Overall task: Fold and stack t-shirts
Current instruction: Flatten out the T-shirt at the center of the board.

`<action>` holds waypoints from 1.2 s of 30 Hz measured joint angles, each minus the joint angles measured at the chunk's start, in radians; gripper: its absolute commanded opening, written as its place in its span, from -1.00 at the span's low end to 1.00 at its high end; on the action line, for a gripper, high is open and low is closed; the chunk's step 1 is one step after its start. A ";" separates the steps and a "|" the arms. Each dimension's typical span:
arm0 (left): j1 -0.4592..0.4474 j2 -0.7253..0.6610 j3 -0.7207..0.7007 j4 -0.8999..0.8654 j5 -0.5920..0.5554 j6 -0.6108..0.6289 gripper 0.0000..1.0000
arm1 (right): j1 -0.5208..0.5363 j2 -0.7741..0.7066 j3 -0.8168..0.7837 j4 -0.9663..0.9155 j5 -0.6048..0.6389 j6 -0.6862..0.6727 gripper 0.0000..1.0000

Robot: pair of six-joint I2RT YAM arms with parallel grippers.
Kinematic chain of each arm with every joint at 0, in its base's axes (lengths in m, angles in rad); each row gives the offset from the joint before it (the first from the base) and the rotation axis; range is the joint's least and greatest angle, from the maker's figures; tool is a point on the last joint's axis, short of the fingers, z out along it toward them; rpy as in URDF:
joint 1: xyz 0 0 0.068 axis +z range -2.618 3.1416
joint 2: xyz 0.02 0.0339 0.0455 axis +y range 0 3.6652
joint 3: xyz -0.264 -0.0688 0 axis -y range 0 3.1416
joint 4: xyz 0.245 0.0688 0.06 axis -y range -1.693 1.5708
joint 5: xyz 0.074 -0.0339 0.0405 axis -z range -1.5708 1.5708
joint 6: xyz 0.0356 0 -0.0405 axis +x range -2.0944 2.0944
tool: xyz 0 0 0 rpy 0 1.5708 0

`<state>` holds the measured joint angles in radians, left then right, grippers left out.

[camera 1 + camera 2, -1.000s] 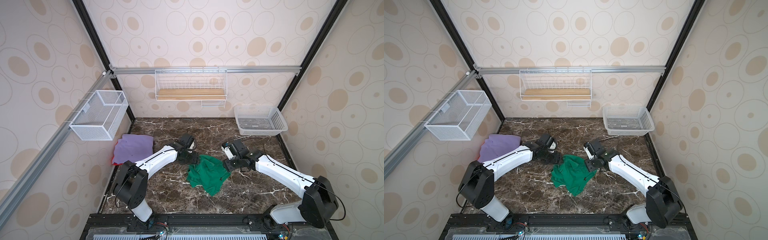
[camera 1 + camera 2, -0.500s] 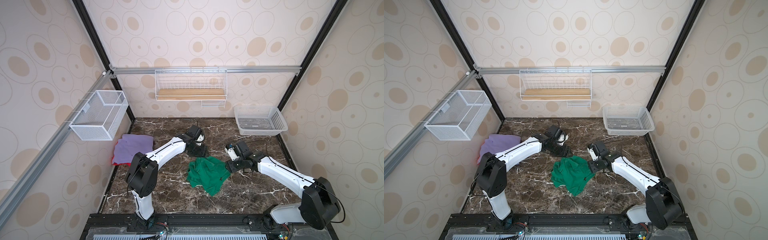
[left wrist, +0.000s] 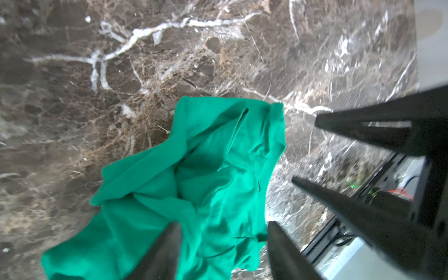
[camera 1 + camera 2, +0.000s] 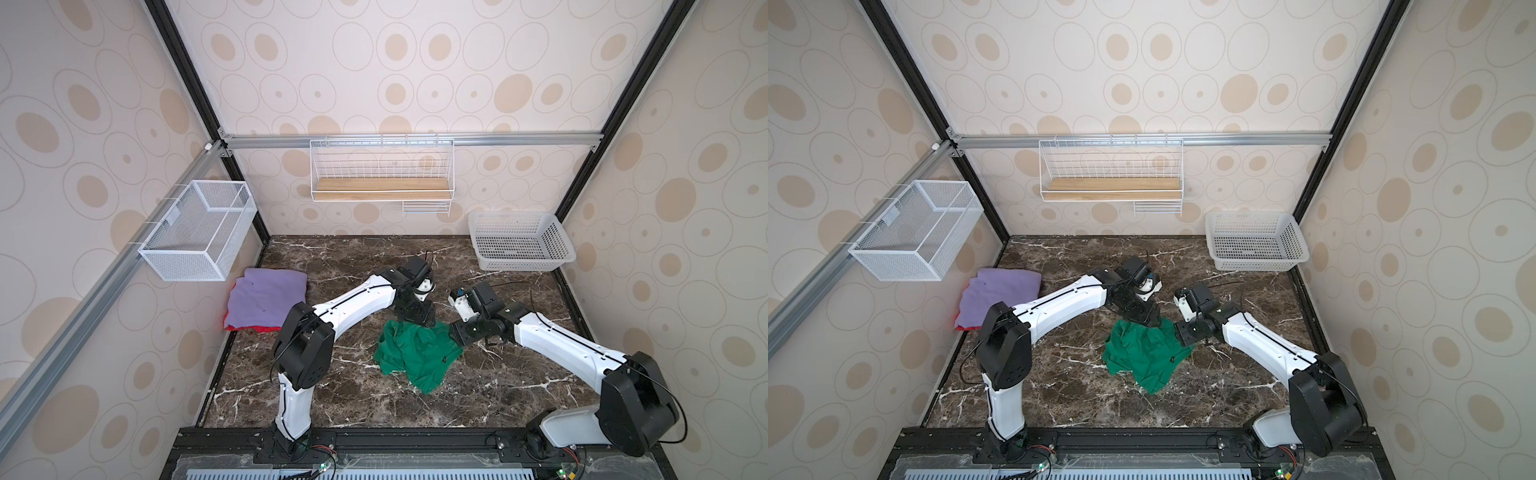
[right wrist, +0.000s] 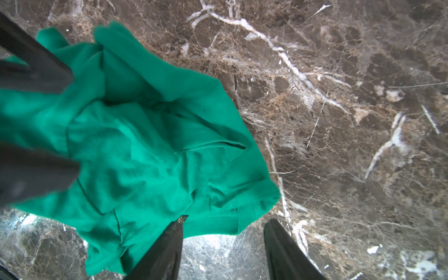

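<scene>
Left arm has swung in from the 9 o'clock side to the far edge of the green t-shirt [image 4: 415, 357], with its jaws narrower than a second ago.
We see the lavender t-shirt [image 4: 266, 299] on the red t-shirt [image 4: 257, 329] at table 9 o'clock. The left gripper [image 4: 419, 320] is at the green t-shirt's 12 o'clock, jaws apart, cloth between them, not clenched. The right gripper [image 4: 459, 332] is at its 2 o'clock, released over the hem. We judge the crumple runs 11 to 5, left claw nearer.
</scene>
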<state>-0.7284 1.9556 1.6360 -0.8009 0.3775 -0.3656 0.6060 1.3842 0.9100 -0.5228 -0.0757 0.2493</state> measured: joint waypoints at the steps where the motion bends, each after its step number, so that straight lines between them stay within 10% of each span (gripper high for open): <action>1: 0.000 0.019 0.010 -0.010 -0.002 -0.003 -0.68 | -0.002 0.000 -0.002 0.000 -0.001 0.000 0.20; 3: 0.000 0.046 0.023 -0.030 -0.007 0.003 -1.00 | -0.006 0.000 -0.008 0.000 -0.002 0.000 0.20; 6: 0.001 0.066 0.025 -0.065 -0.026 0.005 -0.88 | -0.011 0.000 -0.021 0.000 -0.004 0.000 0.20; 9: 0.001 0.060 0.025 -0.095 -0.043 0.015 0.24 | -0.013 0.000 -0.033 0.003 -0.016 0.001 0.20; 13: -0.002 0.039 0.025 -0.115 -0.045 0.016 0.94 | -0.013 -0.001 -0.040 0.007 -0.024 0.002 0.20; 30: -0.026 0.184 0.179 -0.141 -0.078 -0.008 0.71 | -0.014 -0.091 -0.098 0.013 -0.012 0.009 0.22; 36: -0.028 0.253 0.240 -0.159 -0.146 -0.042 0.27 | -0.014 -0.092 -0.125 0.014 -0.012 0.016 0.22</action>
<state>-0.7567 2.2082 1.8763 -0.9596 0.2317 -0.4080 0.5922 1.2926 0.7853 -0.5083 -0.0879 0.2657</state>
